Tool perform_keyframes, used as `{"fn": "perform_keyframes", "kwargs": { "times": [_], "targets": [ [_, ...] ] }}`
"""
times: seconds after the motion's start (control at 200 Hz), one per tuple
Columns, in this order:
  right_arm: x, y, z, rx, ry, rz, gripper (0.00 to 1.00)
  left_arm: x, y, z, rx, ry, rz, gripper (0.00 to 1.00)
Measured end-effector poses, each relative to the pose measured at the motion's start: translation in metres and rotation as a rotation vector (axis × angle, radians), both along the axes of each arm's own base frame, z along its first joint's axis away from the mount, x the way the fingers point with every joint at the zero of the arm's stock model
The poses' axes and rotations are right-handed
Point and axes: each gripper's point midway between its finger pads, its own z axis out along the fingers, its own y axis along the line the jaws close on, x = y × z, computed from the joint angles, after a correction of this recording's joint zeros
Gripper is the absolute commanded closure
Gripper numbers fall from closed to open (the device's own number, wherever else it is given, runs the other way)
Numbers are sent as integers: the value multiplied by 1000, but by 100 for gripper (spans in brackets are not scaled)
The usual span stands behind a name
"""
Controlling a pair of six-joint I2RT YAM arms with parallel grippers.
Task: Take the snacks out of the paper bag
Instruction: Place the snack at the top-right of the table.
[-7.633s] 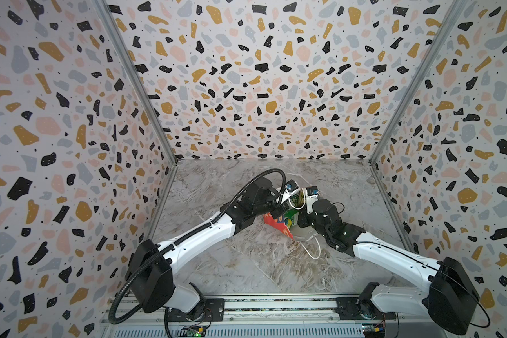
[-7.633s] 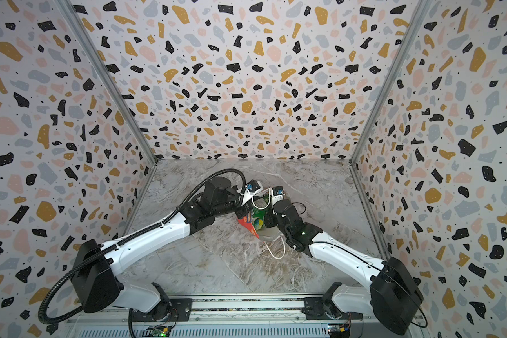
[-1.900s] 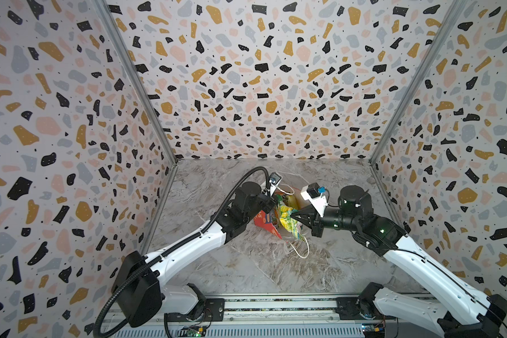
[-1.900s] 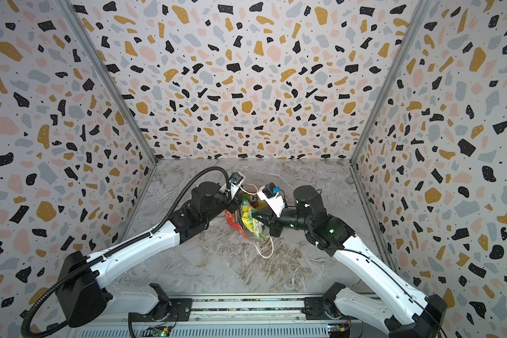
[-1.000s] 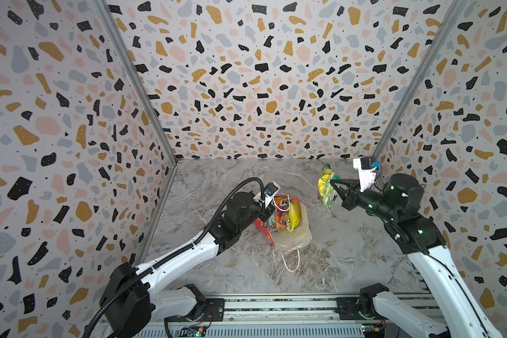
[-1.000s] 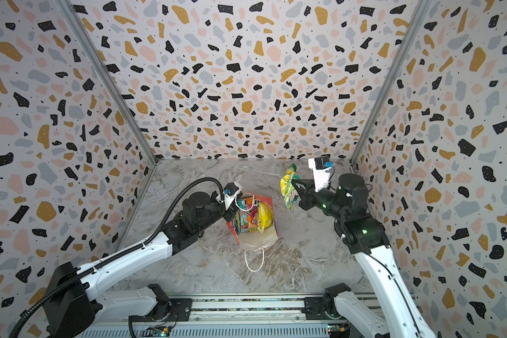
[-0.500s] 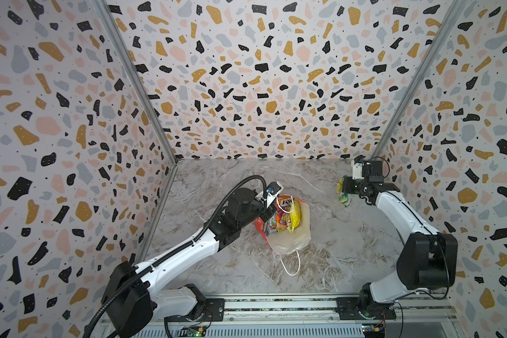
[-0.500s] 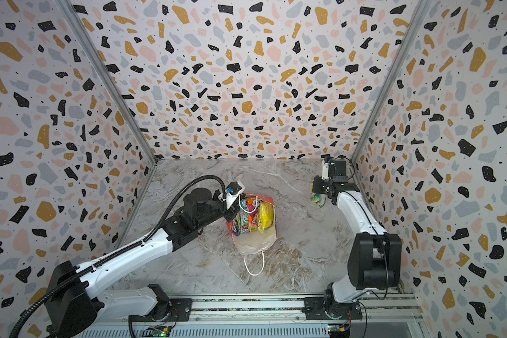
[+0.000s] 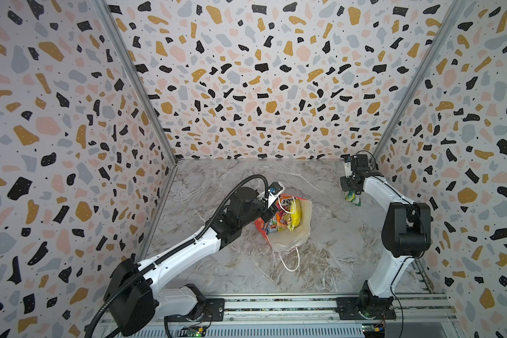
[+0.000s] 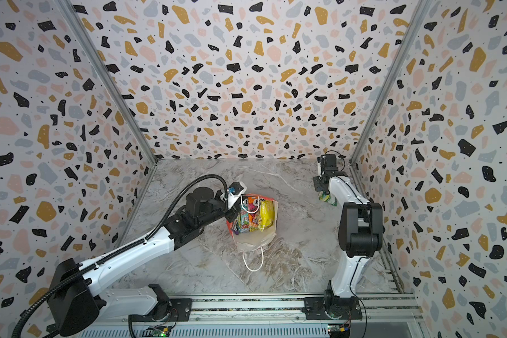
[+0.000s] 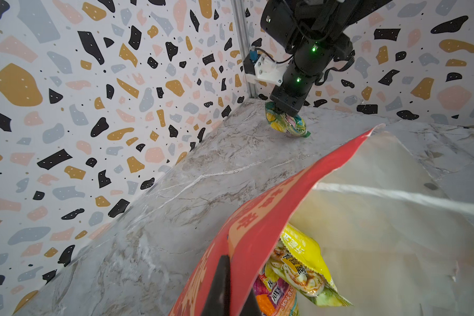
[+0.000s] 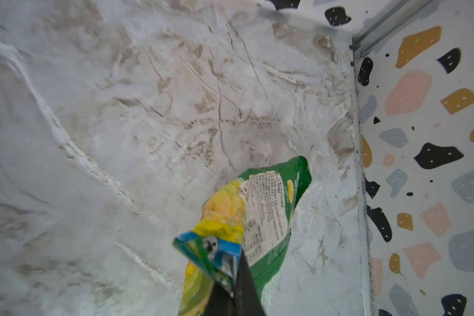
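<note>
The right end effector (image 12: pixel 231 276) is pinching the top seam of a green packet (image 12: pixel 268 208), its jaws pressed together on the foil; the packet hangs below it at the far right of the surface (image 12: pixel 148 109), close to the corner of the wall (image 12: pixel 422 136); whether its lower corner touches down I cannot tell. The left end effector (image 11: pixel 225 276) is clamped on the red rim of the paper bag (image 11: pixel 271 208), which sits near the middle of the surface and leans with its mouth held wide; a yellow packet (image 9: pixel 294 213) and orange and pink ones lie inside, and a white cord handle (image 9: pixel 290 260) trails toward the near edge. The step in hand looks like setting the green packet down. It would go best lowered until it rests flat, released with a full spread, then left by a straight lift so the foil does not cling and drag; a spot a little off the wall leaves room for the rest; the left grip should hold steady so the mouth does not fold shut.
</note>
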Motion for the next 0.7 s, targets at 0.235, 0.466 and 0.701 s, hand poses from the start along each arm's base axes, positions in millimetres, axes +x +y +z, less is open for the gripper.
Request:
{"fn": "perform_keyframes", "kwargs": {
  "times": [0.235,0.466,0.701],
  "targets": [
    [-1,-4,-32,-35,74,14,75,1,0,0,-3,2,1,100],
    [6,5,-28,39,37,3,41,1,-1,-1,-5,4,3,100],
    [4,8,14,356,-103,-70,57,3,-2,-1,-2,7,5,100]
  ]
}}
